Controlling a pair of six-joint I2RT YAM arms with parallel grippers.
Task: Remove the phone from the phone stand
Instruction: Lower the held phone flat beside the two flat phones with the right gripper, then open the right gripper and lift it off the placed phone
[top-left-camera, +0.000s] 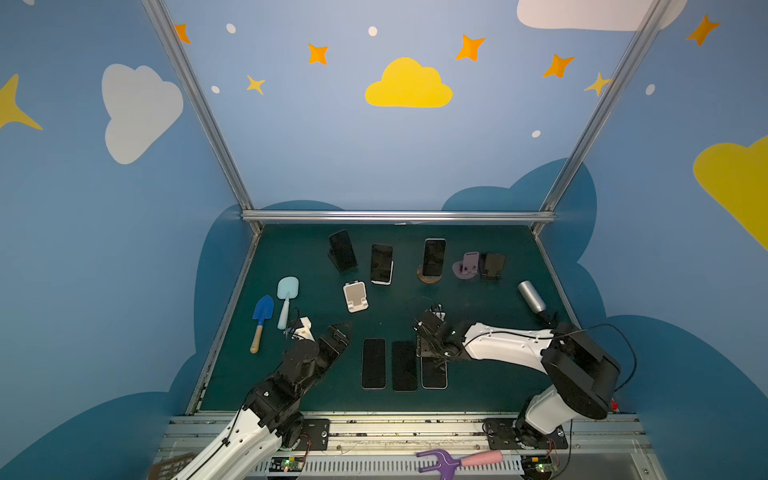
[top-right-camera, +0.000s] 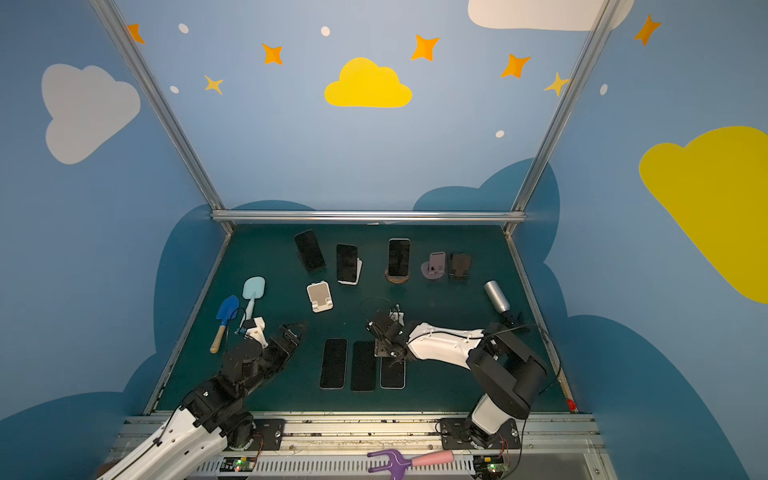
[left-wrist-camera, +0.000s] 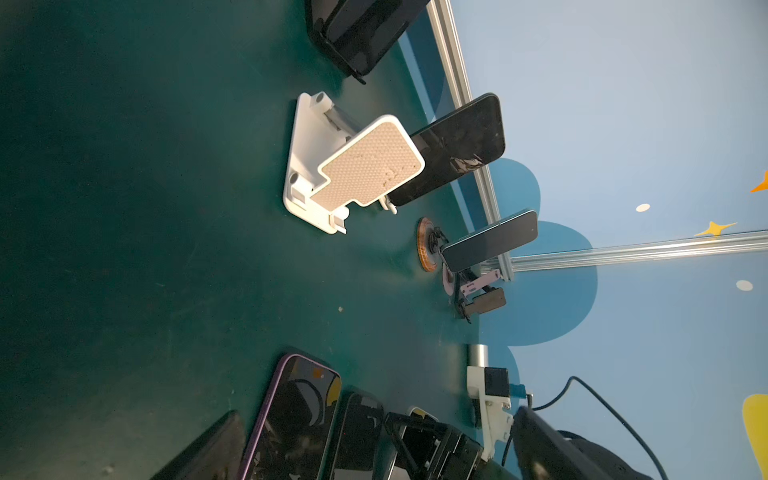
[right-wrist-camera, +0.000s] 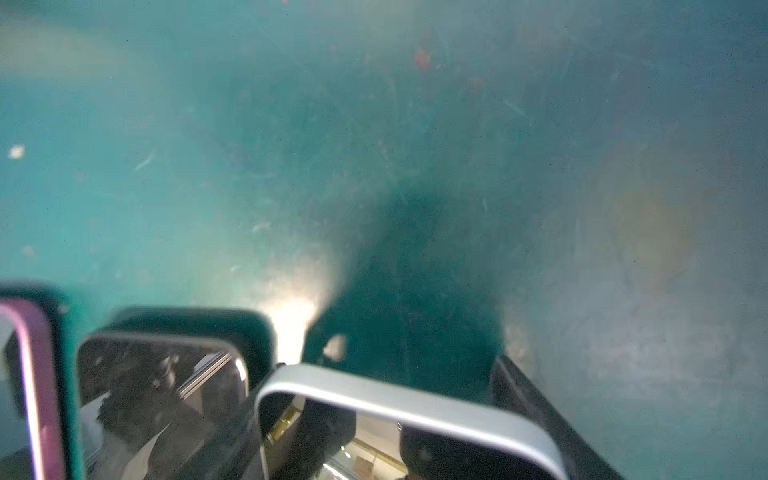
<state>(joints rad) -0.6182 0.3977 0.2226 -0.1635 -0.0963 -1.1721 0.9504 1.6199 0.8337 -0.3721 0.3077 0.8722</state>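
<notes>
Silver-rimmed, the phone (top-left-camera: 434, 376) lies flat on the mat (top-left-camera: 490, 392), just beside two other phones (top-left-camera: 404, 365), I judge to keep the row tidy. It is at five o'clock from the empty white stand (top-left-camera: 355, 296). My right gripper (top-left-camera: 432, 358) straddles its far end; pinching or loosed, I cannot tell. My left gripper (top-left-camera: 341, 332) hangs spread at nine o'clock. Three o'clock is bare mat.

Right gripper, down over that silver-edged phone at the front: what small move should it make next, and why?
Probably open wider and lift straight up. The right gripper straddles the far end of the silver-edged phone, which seems to lie flat already, lined up beside the black phone, so nothing more seems needed than letting go.
</notes>
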